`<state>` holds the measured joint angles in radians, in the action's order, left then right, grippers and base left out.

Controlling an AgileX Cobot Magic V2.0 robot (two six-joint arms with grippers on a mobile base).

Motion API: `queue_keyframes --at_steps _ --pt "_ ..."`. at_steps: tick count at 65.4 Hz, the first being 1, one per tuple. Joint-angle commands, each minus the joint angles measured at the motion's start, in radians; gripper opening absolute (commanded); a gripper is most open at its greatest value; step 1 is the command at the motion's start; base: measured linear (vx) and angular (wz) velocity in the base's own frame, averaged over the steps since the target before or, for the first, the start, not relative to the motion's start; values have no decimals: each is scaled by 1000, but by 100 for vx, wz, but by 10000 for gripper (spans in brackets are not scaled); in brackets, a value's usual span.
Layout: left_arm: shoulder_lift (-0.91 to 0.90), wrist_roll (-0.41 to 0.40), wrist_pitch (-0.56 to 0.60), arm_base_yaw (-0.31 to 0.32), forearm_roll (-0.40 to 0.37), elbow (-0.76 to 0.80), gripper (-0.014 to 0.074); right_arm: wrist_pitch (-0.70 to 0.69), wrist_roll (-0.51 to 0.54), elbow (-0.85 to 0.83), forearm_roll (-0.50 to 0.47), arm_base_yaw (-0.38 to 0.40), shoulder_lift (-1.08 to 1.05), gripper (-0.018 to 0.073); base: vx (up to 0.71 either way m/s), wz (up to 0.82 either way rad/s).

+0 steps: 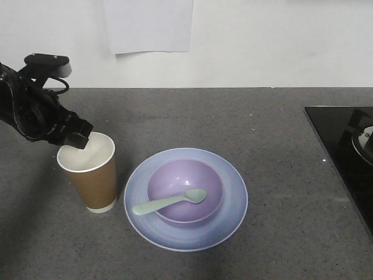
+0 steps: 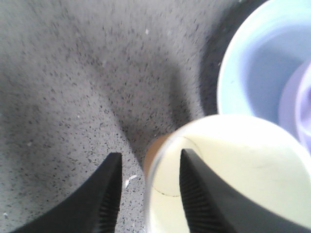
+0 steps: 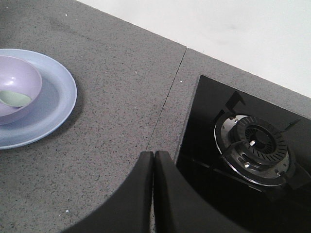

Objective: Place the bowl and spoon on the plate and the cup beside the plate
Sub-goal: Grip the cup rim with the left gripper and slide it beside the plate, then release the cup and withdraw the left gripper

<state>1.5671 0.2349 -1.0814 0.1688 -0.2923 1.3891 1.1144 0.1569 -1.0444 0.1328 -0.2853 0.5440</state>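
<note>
The light, thin-walled, easily crushed brown paper cup (image 1: 89, 172), standing on the desk beside the pale blue round plate (image 1: 230, 213), is straddled at its rim by the spread left end effector (image 2: 146, 189).

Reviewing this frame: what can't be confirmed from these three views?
- Left gripper on the cup: the fingers straddle the rim, one inside, one outside; wrist view is blurred and cut off below, so contact is unclear.
- Right gripper: absent from the front view.
- Spoon: in the right wrist view only its scoop shows, the left frame edge cuts off the handle.
- Plate: surface under the bowl is hidden.
</note>
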Motion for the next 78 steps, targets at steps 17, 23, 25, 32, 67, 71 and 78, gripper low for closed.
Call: queue_keyframes --at_steps 17,23,25,32,67,71,78 --pt "-204 2 46 6 -23 20 291 -85 1 -20 -5 3 9 -6 0 0" --pt "-271 8 47 6 -12 20 290 -125 1 -20 -20 3 24 -6 0 0" --pt "-299 9 52 6 -9 20 289 -144 -3 -20 -27 3 32 -6 0 0" --pt "-382 45 76 6 -7 20 289 -248 -12 -20 -63 3 78 -6 0 0" --pt "-706 110 335 6 25 -430 134 -733 -195 358 99 3 61 -6 0 0" --pt "-745 110 396 6 12 -525 105 -789 -250 436 140 3 48 -6 0 0" --pt "-809 110 519 6 5 -677 56 -885 -319 534 213 3 42 -6 0 0"
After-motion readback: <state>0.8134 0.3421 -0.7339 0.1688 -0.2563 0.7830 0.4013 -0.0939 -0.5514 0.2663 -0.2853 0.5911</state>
